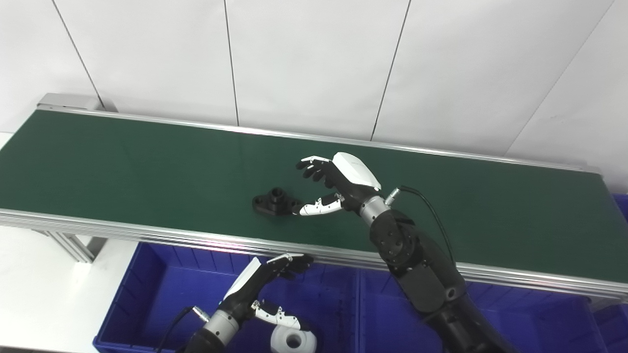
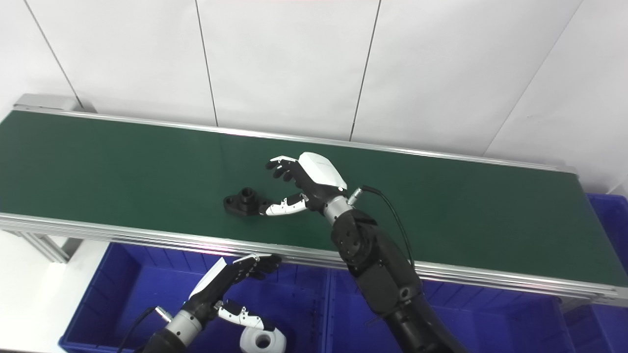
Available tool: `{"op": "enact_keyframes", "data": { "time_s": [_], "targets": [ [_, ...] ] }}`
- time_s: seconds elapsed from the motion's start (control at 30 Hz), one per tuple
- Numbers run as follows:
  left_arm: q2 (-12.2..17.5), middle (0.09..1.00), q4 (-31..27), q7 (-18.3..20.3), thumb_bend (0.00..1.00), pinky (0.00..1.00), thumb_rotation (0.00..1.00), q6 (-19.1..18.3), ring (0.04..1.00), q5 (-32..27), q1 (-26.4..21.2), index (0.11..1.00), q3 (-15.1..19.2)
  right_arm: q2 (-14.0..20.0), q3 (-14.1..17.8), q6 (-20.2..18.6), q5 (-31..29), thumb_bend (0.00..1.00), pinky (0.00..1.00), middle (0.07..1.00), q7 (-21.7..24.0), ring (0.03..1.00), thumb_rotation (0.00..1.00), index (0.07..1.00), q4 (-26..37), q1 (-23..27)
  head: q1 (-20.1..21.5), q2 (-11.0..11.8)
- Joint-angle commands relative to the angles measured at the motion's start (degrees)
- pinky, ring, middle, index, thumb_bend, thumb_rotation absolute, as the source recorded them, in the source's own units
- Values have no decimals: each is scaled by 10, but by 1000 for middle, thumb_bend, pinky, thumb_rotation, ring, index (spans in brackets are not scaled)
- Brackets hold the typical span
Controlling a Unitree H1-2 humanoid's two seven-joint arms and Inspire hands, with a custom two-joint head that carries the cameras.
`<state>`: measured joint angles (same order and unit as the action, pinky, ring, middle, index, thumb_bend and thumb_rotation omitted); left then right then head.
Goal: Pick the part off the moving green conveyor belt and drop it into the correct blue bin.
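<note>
A small black part (image 1: 274,201) with a raised round boss lies on the green conveyor belt (image 1: 122,166), near its front edge. My right hand (image 1: 333,184) is open just right of the part, with its thumb tip touching or almost touching the part's right end and its fingers spread above the belt. My left hand (image 1: 265,289) is open and empty, held over the left blue bin (image 1: 147,289) below the belt. The part also shows in the right eye view (image 2: 244,201).
A white ring-shaped part (image 1: 293,340) lies in the left blue bin near my left hand. A second blue bin (image 1: 539,323) stands to the right of it. Another blue bin edge (image 1: 620,211) shows at far right. A white wall runs behind the belt.
</note>
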<state>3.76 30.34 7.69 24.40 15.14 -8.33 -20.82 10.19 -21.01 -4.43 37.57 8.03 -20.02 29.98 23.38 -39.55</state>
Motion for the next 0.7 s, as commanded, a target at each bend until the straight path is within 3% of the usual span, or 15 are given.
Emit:
{"op": "enact_keyframes", "data": {
  "time_s": [0.0, 0.4, 0.67],
  "targets": [
    [-3, 786, -8, -7, 709, 717, 48, 25, 772, -11, -17, 782, -3, 3, -3, 0, 8, 735, 659, 749, -6, 734, 321, 794, 5, 35, -4, -2],
    [-6, 783, -6, -18, 716, 711, 55, 25, 769, -4, -19, 778, -10, 13, -45, 4, 47, 716, 655, 745, 1, 723, 326, 799, -40, 48, -12, 0],
    [-5, 785, -7, -21, 716, 718, 69, 25, 775, -3, -19, 779, -13, 22, -60, 6, 66, 706, 659, 745, -7, 724, 270, 795, -62, 46, -15, -3]
  ]
}}
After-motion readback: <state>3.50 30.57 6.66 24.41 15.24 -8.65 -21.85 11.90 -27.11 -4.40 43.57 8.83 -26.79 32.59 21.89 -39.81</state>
